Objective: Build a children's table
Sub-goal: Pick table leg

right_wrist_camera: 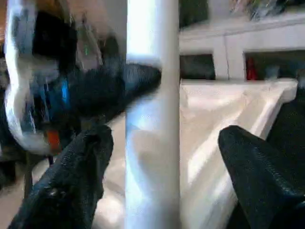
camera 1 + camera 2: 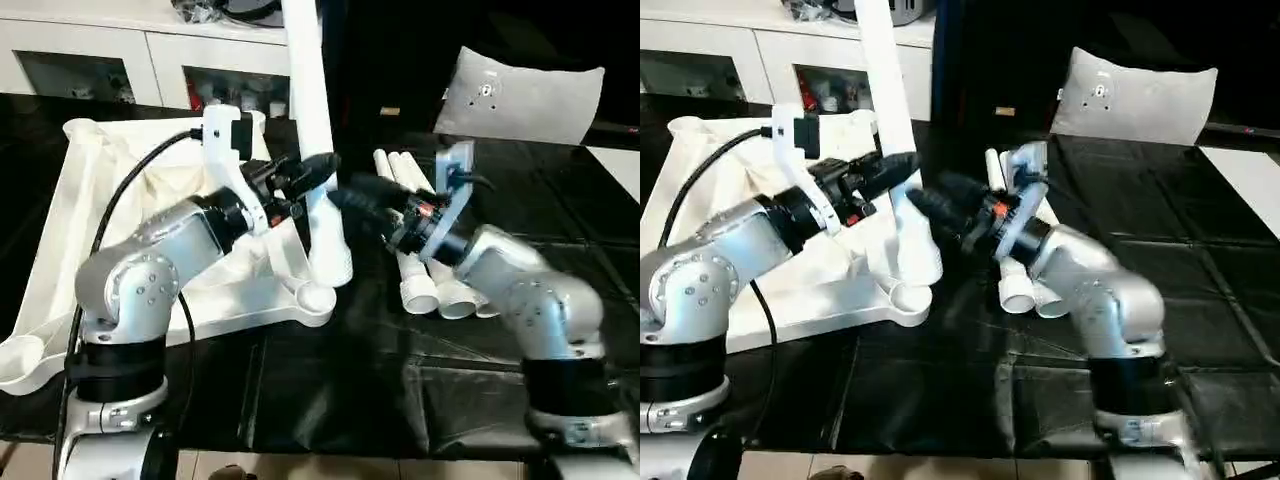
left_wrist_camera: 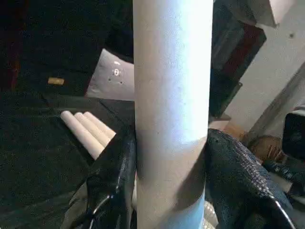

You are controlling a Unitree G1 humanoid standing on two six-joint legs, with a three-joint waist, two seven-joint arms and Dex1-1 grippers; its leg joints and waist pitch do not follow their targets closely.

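Nearest the camera, the robot's two silver forearms reach inward over a black tiled work surface. The white plastic rectangular table top lies on the robot's left with its ribbed underside up, a round corner socket at its near inner corner.

Just behind that corner stands a long white tapered tube leg, upright, its wide foot close to the socket; whether it is seated there cannot be told. The left gripper has its two black fingers closed against both sides of this leg, as the left wrist view shows. The right gripper points at the same leg from the other side with its fingers spread wide, the leg between them but touching neither.

Three more white tube legs lie side by side on the black surface beneath the right forearm.

Farther back rests a grey-white pillow, and a white cabinet with glass doors stands behind the table top.
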